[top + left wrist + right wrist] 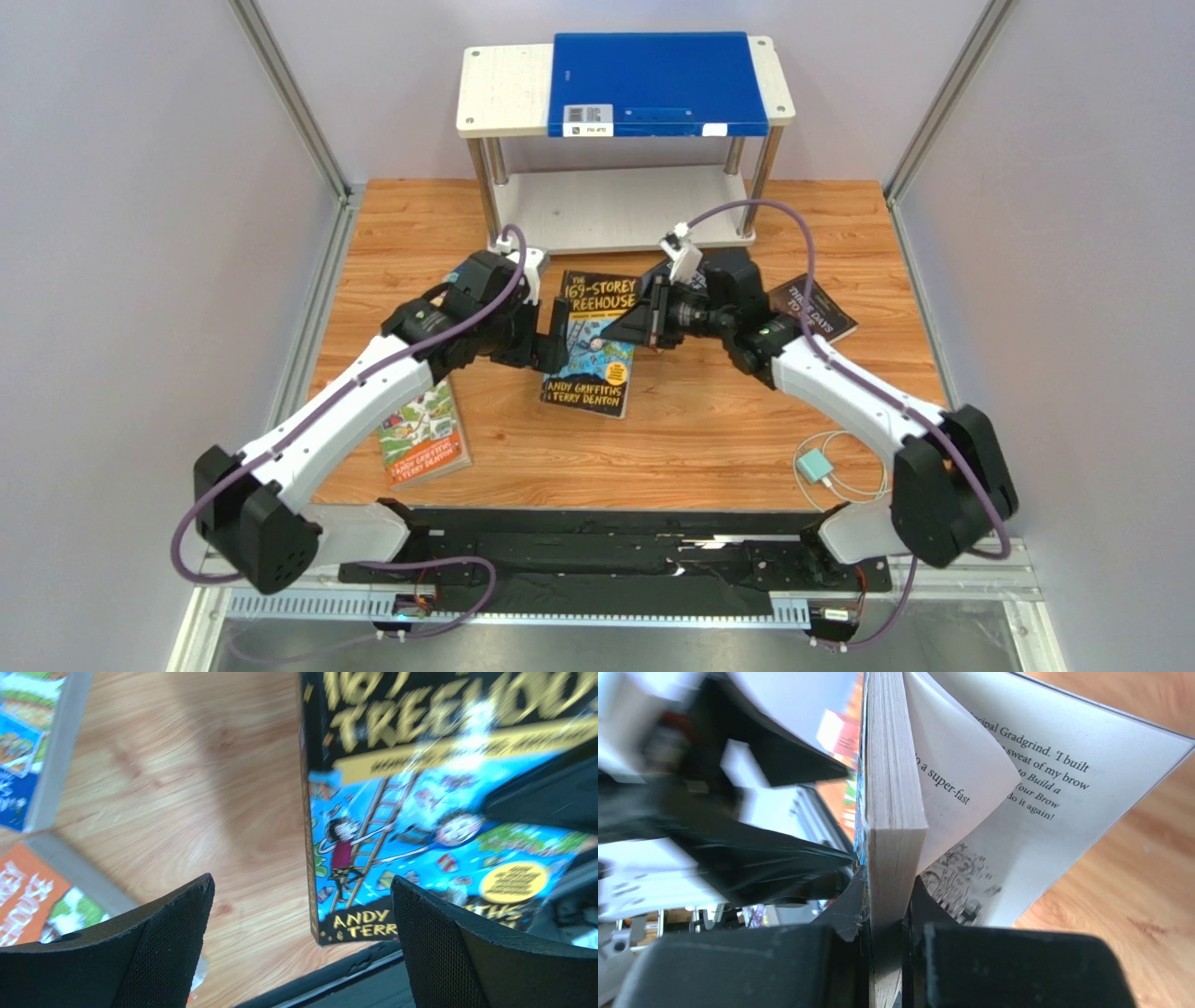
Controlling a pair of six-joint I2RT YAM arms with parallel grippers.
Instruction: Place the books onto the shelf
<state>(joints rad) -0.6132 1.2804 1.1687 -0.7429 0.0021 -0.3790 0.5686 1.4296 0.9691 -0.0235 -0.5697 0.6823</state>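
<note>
Right gripper [885, 913] clamped on dark yellow-titled Treehouse paperback [589, 343]; left gripper [302, 882] fingers spread wide at that book's left edge.

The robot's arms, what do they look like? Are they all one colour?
No. The left arm and right arm have smooth white shells with chunky black joints. A purple cable loops along each one. The left hand has two black fingers with a rough, dotted surface.
</note>
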